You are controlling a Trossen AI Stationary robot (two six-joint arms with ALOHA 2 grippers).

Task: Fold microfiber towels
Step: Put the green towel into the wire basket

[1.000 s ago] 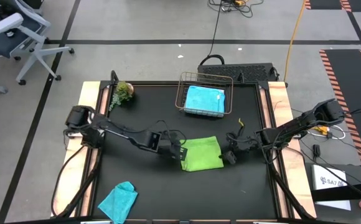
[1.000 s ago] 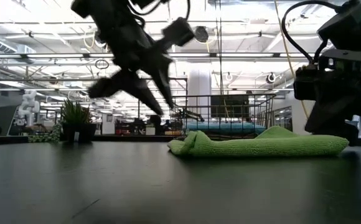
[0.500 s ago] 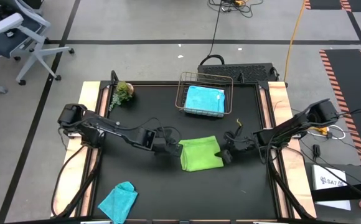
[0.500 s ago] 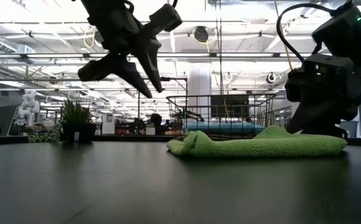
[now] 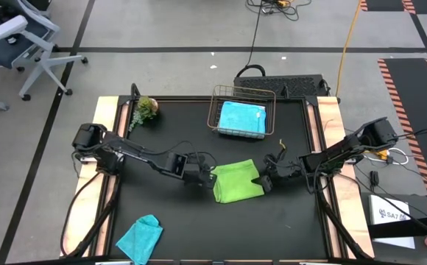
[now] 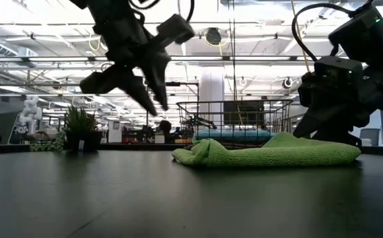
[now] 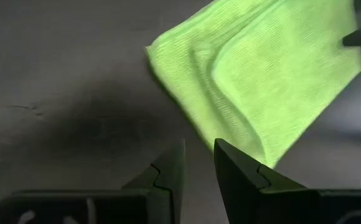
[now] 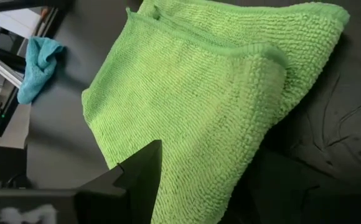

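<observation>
From above: folded lime green towel (image 5: pixel 236 182) near the middle of the black table (image 5: pixel 169 125), left gripper (image 5: pixel 202 177) just off its left edge, right gripper (image 5: pixel 266 181) at its right edge. Sky blue towel (image 5: pixel 241 118) in the wire basket (image 5: pixel 221 99) at the back, teal towel (image 5: pixel 141 237) bunched at the front left, small plant (image 5: pixel 146 110) at the back left. From table height: left gripper (image 6: pixel 153 102) raised above the surface, fingers a little apart, empty; right gripper low against the towel's end. From the left wrist: two fingers (image 7: pixel 233 171) slightly parted with nothing between, towel just beyond. From the right wrist: jaws spread wide, towel lying between and beneath them, not clamped.
</observation>
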